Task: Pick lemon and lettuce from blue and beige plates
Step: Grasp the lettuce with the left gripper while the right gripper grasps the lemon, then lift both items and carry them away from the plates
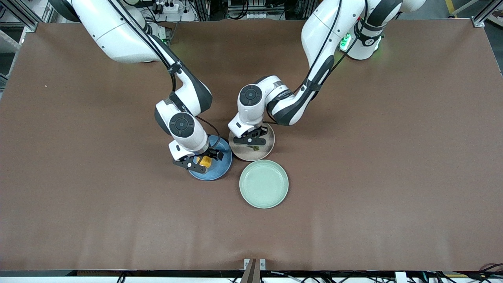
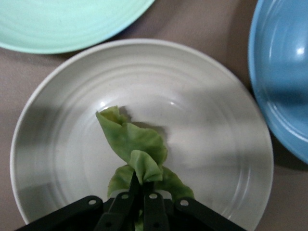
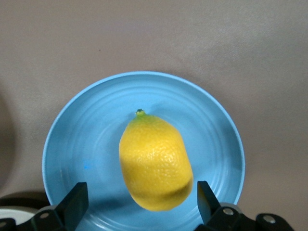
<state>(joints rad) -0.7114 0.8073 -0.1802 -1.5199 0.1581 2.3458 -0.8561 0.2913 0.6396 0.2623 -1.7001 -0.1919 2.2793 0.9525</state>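
landmark: mint-green plate [image 1: 263, 183], the plate nearest the front camera.

blue plate [image 1: 220, 169] sits just beside the mint-green plate, toward the right arm's end of the table and a little farther from the camera. beige plate [image 1: 251, 154] just beside the mint-green plate too, directly farther from the camera.

right gripper [image 1: 201, 162] low over the blue plate, fingers spread wide with the lemon [image 1: 206, 161] between them. the front view gives only a yellow-orange patch among black linkage. the right wrist view shows far more: lemon [image 3: 155, 162] lying on the blue plate [image 3: 72, 139], stem nub showing, a gap on each side between skin and fingertips [image 3: 77, 197]. released, not gripping.

left gripper [image 1: 251, 144] down in the beige plate. from the front, the lettuce [image 1: 255, 148] is a small dark green scrap under the claw. the left wrist view shows the fingers [image 2: 126, 204] clenched together on the crumpled lettuce [image 2: 134, 144], the leaf bunched where it is pinched, its free end lying on the beige plate [image 2: 216, 130]. that view also catches edges of the mint-green plate [image 2: 62, 24] and the blue plate [image 2: 284, 72].
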